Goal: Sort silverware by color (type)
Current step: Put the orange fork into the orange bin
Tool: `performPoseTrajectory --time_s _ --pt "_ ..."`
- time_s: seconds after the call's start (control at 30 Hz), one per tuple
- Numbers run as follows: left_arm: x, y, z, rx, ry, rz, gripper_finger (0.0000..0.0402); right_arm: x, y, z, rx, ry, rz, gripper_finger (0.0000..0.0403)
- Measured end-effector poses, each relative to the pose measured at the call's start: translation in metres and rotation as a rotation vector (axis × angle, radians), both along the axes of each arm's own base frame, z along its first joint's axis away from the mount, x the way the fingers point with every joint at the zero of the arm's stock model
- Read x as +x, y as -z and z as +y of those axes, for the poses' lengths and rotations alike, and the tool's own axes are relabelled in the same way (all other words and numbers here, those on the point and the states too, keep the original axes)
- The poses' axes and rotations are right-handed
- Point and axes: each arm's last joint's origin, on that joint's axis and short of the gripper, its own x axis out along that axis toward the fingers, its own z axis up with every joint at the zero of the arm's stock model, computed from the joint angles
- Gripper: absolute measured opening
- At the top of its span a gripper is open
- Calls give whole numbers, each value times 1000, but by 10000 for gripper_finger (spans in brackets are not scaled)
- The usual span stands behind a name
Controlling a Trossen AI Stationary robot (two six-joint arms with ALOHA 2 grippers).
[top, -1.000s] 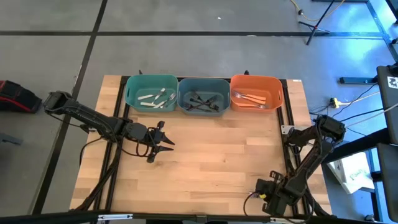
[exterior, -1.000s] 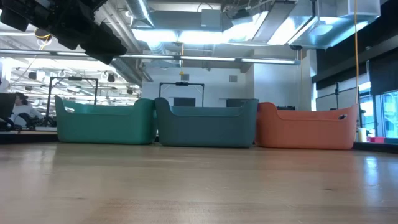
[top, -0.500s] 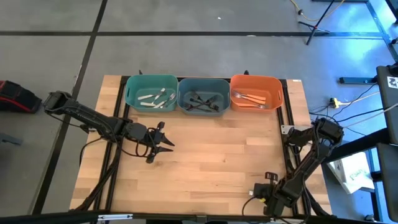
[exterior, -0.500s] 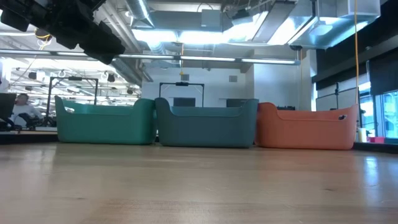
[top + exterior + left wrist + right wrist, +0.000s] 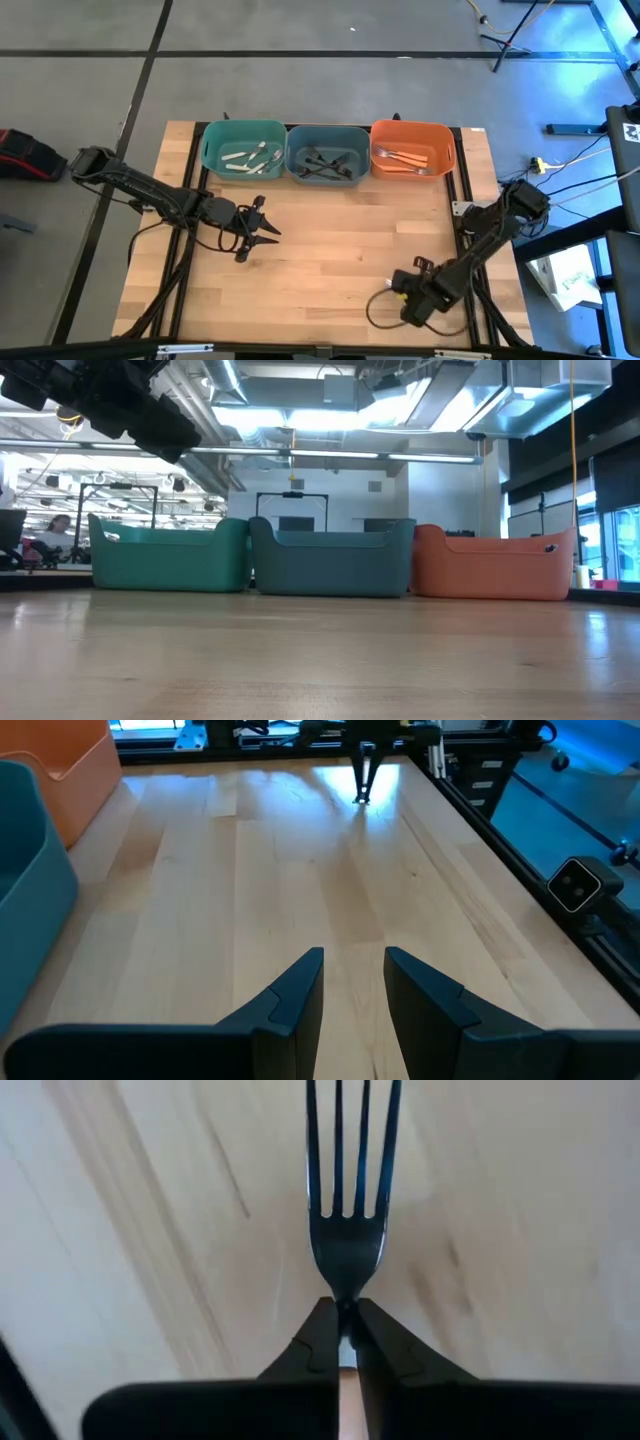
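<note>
My right gripper is over the table's near right part, shut on a fork with metal tines and a pale orange handle. It also shows far off in the left wrist view. My left gripper is open and empty above the table's left middle, in front of the bins; its fingers show in its wrist view. White forks lie in the teal bin. Black forks lie in the blue-grey bin. Orange forks lie in the orange bin. My right gripper pinches the fork between its two fingers at the neck, where the metal head meets the handle. The fork lies across the fingers, about level with the table. In the left wrist view my right gripper's fingers point down at the table.
The three bins stand side by side along the table's far edge. Bare wooden tabletop lies between the two grippers. A cable loop hangs by the right arm near the front edge. People show in the room behind.
My right gripper has gone from the table's near right corner toward the left and a little toward the far edge, and has just shut on the fork.
</note>
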Motion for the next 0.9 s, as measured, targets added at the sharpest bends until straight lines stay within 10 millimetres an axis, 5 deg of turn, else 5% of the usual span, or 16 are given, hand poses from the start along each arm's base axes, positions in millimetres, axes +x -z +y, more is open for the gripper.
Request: performPoseTrajectory --time_s 0.53,0.77,0.9 --pt "0 0 0 -3 -4 1 103 40 -30 -88 -55 42 43 1" --pt "1 2 0 -3 -5 10 103 37 -49 -120 -91 74 39 1" --pt "1 2 0 -3 -6 13 103 32 -60 -122 -122 76 -32 0"
